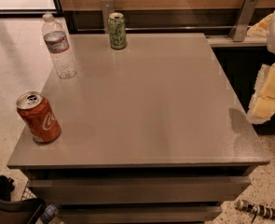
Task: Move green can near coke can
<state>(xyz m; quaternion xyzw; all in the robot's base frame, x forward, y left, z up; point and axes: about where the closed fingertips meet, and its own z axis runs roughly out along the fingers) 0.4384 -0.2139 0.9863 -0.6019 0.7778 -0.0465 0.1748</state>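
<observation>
In the camera view, the green can (117, 31) stood upright near the far edge of the grey table (155, 111), its long axis vertical and its silver top facing up. The coke can (39, 118) also stood on its base, top up, at the near left corner, well apart from the green can. A clear water bottle (59, 46) stood upright by the left edge, between the two cans and nearer the green one. The gripper (270, 90) hung off the table's right side, partly cut by the frame edge, touching nothing. It was spread wide open.
</observation>
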